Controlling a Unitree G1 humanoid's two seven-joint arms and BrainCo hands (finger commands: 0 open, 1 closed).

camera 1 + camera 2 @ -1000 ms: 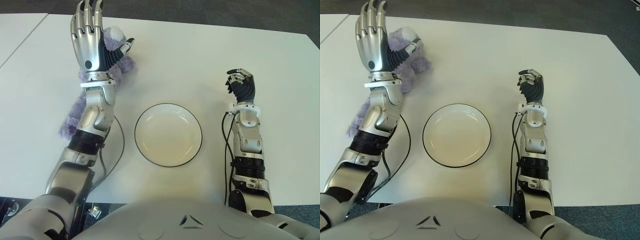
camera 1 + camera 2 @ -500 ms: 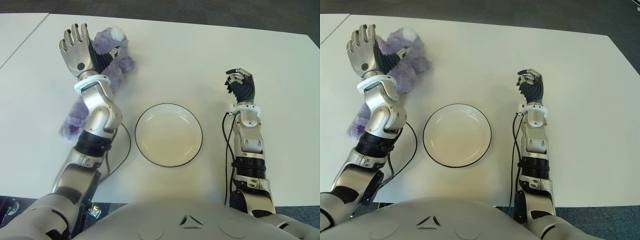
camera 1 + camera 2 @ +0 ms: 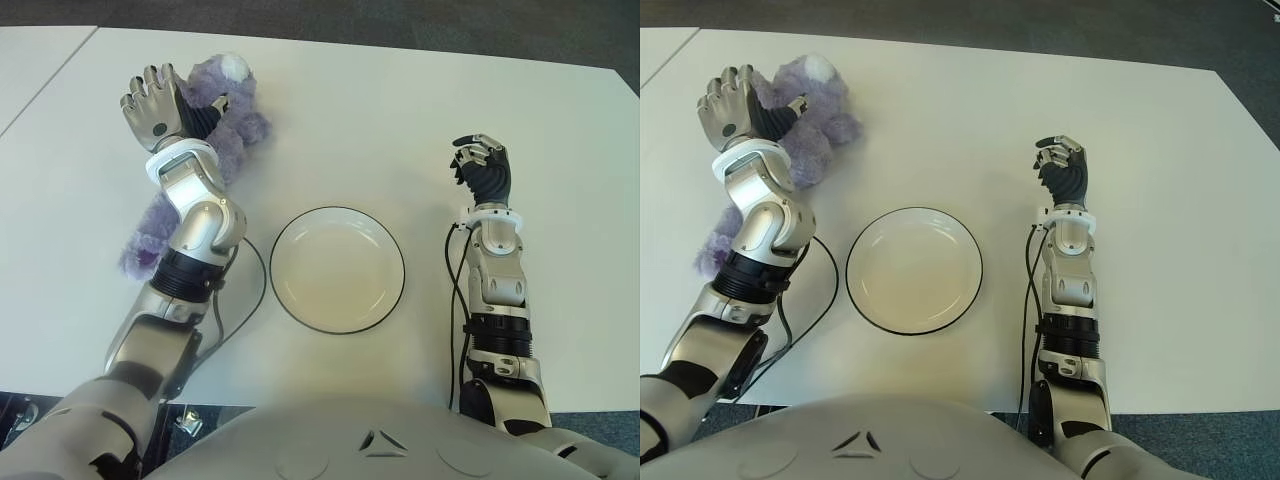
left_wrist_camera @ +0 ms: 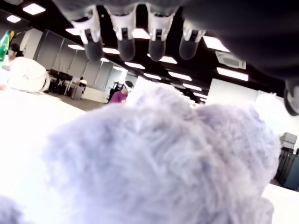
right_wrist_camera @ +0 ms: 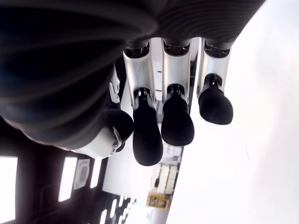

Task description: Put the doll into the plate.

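At the 10 o'clock corner of the table [image 3: 330, 120], the doll [image 3: 232, 112] lies on the white surface, a purple plush with its head toward 12 o'clock and its body trailing back toward 7 o'clock under the left forearm. The left hand [image 3: 158, 100] sits beside the doll's upper part, on its 9 o'clock side.

Change over the last second: the left hand stood tall with straight, extended fingers; it has since dropped and turned at the plush's 9 o'clock side, and its fingers [image 4: 125, 36] now stand beside the fur. The wrist view shows four fingertips clear of the doll with a gap of background between them and the pile. The fingers are curved but not clamped; nothing is held. The doll has shifted only slightly and remains on the table.

Meaning for the task: the reach is still under way and the grasp has not started. No lift or transfer has begun.

The plate [image 3: 337, 269] stands empty at the table centre, at 4 o'clock from the doll and well apart from it. A cable [image 3: 243, 300] loops on the table at the plate's 9 o'clock side.

The right hand [image 3: 483, 165] is idle at 2 o'clock from the plate, unchanged, its fingers curled inward on nothing.

Judgement: next, close the left fingers fully around the plush. Soft pile compresses, so a shallow grip may slip.
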